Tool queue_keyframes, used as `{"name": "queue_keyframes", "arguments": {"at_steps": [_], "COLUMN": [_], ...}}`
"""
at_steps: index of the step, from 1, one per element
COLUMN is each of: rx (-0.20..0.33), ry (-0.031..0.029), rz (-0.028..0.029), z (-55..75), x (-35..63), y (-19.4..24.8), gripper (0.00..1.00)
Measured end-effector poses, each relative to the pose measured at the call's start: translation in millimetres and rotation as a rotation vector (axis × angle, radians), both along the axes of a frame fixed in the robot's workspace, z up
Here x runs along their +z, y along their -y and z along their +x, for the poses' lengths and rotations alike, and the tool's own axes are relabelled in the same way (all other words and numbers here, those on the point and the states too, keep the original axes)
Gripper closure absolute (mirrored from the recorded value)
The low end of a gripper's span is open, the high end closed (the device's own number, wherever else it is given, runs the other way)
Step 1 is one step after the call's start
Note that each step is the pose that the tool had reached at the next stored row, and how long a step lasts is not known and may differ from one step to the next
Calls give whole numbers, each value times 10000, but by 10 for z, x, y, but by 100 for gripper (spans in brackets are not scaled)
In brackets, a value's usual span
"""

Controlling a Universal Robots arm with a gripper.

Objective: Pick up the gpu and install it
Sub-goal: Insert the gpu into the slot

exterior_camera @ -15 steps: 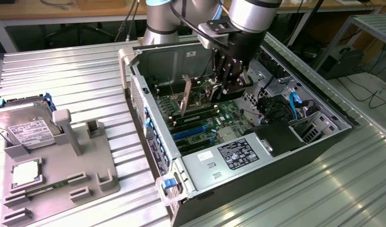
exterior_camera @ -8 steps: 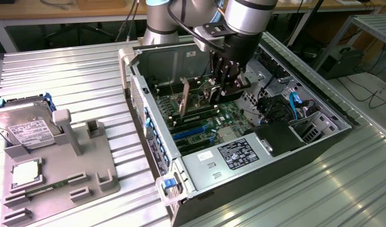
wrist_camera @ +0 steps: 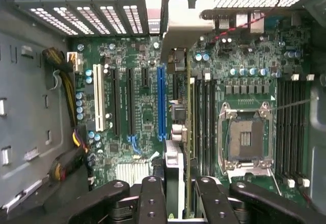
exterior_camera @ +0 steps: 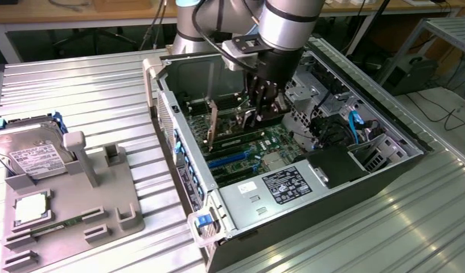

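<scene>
Arm is noted reaching down into the open computer case (exterior_camera: 308, 227), which is laid on its side on a ribbed metal table (exterior_camera: 88, 85). The gripper (exterior_camera: 261, 116) is seen inside the case, over the green motherboard (exterior_camera: 274, 142), near the middle of the board.

In the wrist view the gpu (wrist_camera: 188, 132) is seen edge-on, as a thin line running away from the fingers (wrist_camera: 153, 198) toward the rear wall of the case. The claw is closed on it. The card is held between the two inner fingers and is stood upright on its long edge. A pale metal bracket (wrist_camera: 175, 15) at the card's far end is seen close against the rear wall, just beside the perforated slot covers (wrist_camera: 97, 18).

The card is lined up between the long blue slot (wrist_camera: 162, 102) and the bank of black memory slots (wrist_camera: 204, 127), parallel to both. Whether its lower edge is seated in a socket or held just above the board cannot be told. The bare processor socket (wrist_camera: 244, 140) is seen on the far side of the memory slots, apart from the card.

Outside the case, at the exterior view's left, a grey fixture tray (exterior_camera: 95, 193) is laid on the table. A silver hard drive (exterior_camera: 27, 151) with a white label is propped in it at the back. A square processor (exterior_camera: 31, 207) is seated in a recess nearer the front, and a slim green memory stick (exterior_camera: 54, 227) is laid just beside that. All three are well apart from the gripper.
</scene>
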State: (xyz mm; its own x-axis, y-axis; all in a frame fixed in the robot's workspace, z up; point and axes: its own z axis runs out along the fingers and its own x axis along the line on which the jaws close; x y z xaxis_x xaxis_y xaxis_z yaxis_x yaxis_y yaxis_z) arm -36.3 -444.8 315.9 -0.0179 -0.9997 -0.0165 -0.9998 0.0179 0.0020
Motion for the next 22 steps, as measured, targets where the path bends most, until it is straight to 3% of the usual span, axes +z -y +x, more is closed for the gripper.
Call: {"name": "queue_keyframes", "arguments": {"at_steps": [1,2,3,4,5,6,11,12,19,22], "rx": [72,101,100,97,91,90,92,91,91,91], "ry": [0,1,2,1,-3,-4,-4,-5,-7,-56], "rz": [27,272,267,264,143,86,86,86,86,85], "z": [-79,-156,-210,-212,-254,-278,-328,-387,-439,-439], "x": [-17,-100,-167,-196,-256,-352,-497,-586,-598,-598], "y": [53,89,97,172,174,123,163,160,160,160], "gripper": [72,72,72,72,72,72,72,72,72,72]}}
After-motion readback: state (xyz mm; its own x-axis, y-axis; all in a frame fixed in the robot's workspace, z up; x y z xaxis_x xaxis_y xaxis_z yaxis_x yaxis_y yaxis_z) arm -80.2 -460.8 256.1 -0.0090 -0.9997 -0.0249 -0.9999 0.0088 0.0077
